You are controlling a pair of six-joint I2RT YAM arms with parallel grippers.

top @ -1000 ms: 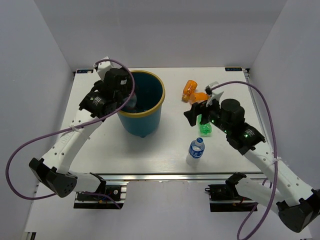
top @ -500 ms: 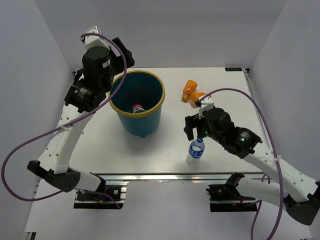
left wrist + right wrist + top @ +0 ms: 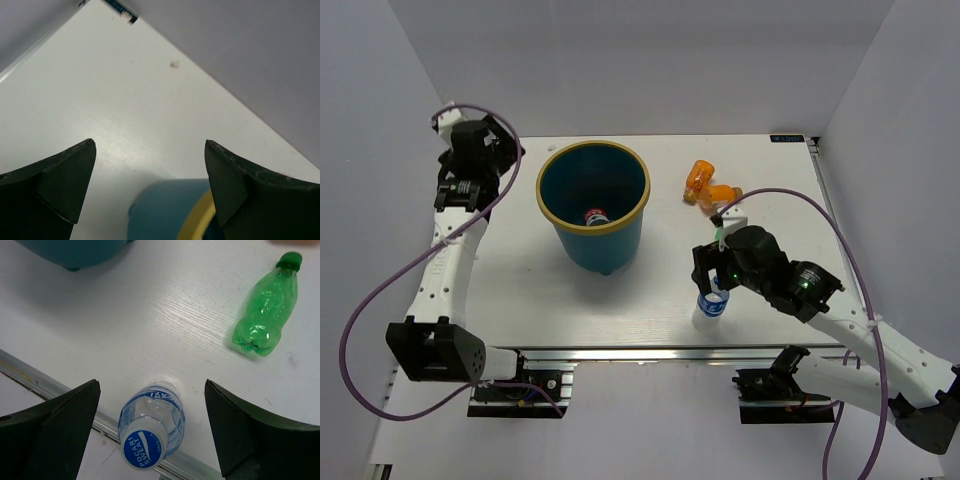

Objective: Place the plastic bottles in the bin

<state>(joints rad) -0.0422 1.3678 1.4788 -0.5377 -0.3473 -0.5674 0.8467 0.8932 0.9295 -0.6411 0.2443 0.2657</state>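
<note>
The teal bin [image 3: 610, 245] with a yellowish rim stands at the back middle; a clear bottle with a red label [image 3: 593, 216] lies inside it. Two orange bottles [image 3: 699, 178] [image 3: 721, 193] lie to the bin's right. A clear bottle with a blue cap [image 3: 712, 306] stands upright near the front edge. My right gripper [image 3: 712, 276] hovers open right above it, a finger on each side [image 3: 151, 386]; the bottle [image 3: 152, 427] is not touched. A green bottle [image 3: 265, 315] lies beyond it. My left gripper [image 3: 485, 150] is open and empty, left of the bin [image 3: 165, 210].
The table's front aluminium rail [image 3: 30, 372] runs just beside the standing bottle. White enclosure walls rise at the back [image 3: 240, 60] and on both sides. The left arm reaches up along the left wall.
My left gripper has let a red-labelled bottle fall into the bin and swung back-left, away from it. My right gripper has moved from the green bottle towards the front, over the standing clear bottle.
</note>
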